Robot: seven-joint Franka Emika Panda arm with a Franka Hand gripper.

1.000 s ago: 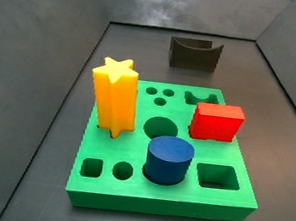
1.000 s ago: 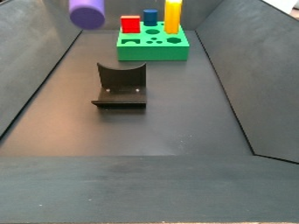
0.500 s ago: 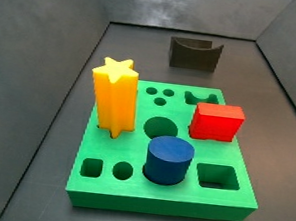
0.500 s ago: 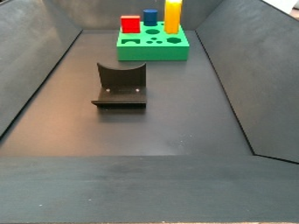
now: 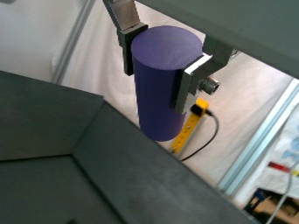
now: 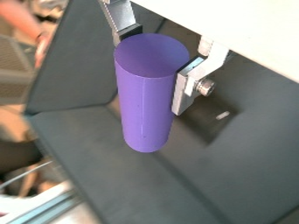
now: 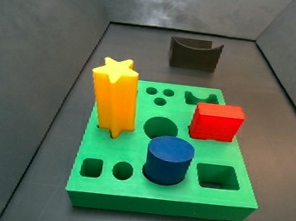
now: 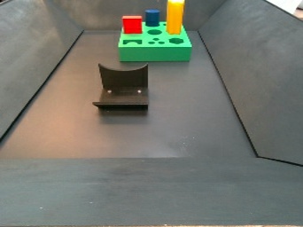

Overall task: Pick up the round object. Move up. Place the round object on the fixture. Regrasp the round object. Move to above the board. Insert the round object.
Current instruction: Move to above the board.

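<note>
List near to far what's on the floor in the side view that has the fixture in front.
Fixture → green board with red block, blue cylinder and yellow star post on it. End effector absent there; in both wrist views it is shut on the round object.

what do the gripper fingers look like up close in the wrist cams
In both wrist views the gripper has flat silver metal fingers with dark pads on their inner faces. One finger carries a small round bolt head near its tip. Neither side view shows the gripper or arm.
</note>
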